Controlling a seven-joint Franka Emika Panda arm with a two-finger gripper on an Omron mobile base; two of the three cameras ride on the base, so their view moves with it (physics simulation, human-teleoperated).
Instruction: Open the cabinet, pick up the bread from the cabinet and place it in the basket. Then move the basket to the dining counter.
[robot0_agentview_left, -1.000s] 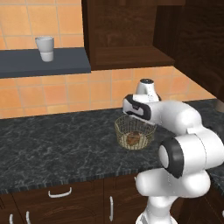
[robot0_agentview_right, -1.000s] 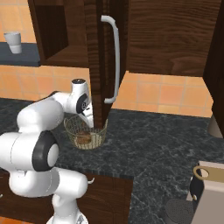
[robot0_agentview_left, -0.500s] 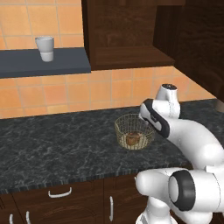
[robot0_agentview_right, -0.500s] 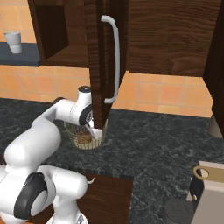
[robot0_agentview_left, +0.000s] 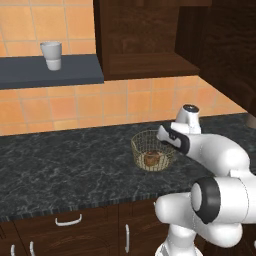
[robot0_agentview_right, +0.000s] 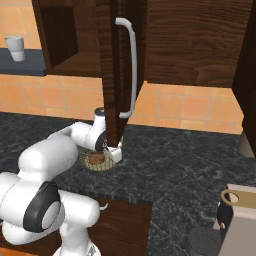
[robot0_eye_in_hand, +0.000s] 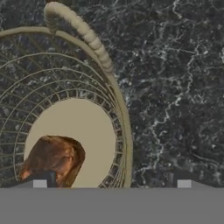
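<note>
Hovering my end effector (robot0_eye_in_hand: 112, 183) wide open astride basket (robot0_eye_in_hand: 124, 131) rim; bread (robot0_eye_in_hand: 52, 159) inside at 9 o'clock, by one fingertip.

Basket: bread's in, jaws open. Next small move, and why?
Probably lower the open gripper so its fingertips straddle the basket rim, then close. The bread already lies on the basket's pale bottom, the basket sits on the black counter, and in the hand view the rim runs up between the two fingertips, so only the carry to the dining counter seems left.
</note>
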